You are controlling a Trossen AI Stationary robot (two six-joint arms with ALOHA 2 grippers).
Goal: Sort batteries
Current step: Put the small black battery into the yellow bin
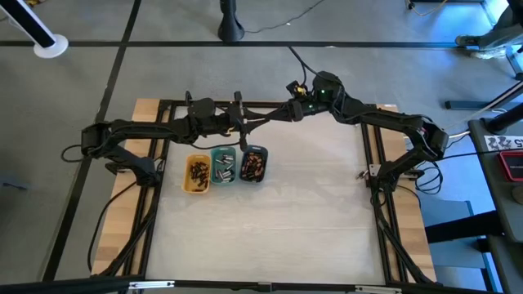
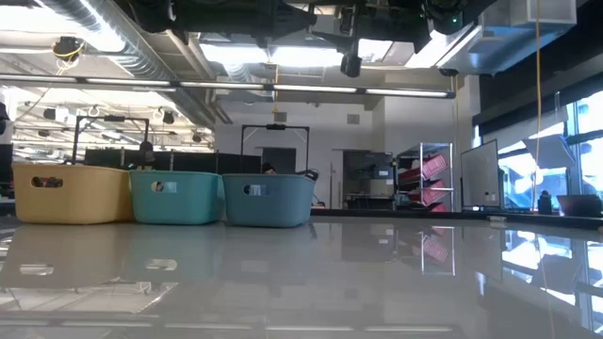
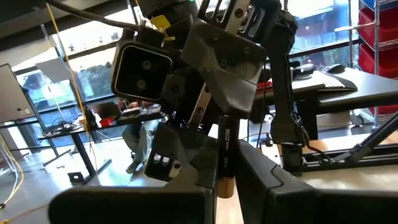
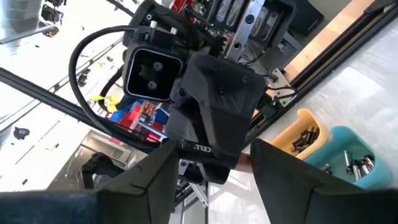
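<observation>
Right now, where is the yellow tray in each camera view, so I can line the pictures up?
High view: yellow tray left of centre, leftmost of three trays.
Low view: yellow tray at far left.
Left wrist view: not in it.
Right wrist view: yellow tray at right, past the arm.
Shared landmark: the teal tray right beside it.

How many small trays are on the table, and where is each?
3, side by side near the far edge: yellow tray on the left, green tray in the middle, grey-blue tray on the right. None seems hidden.
</observation>
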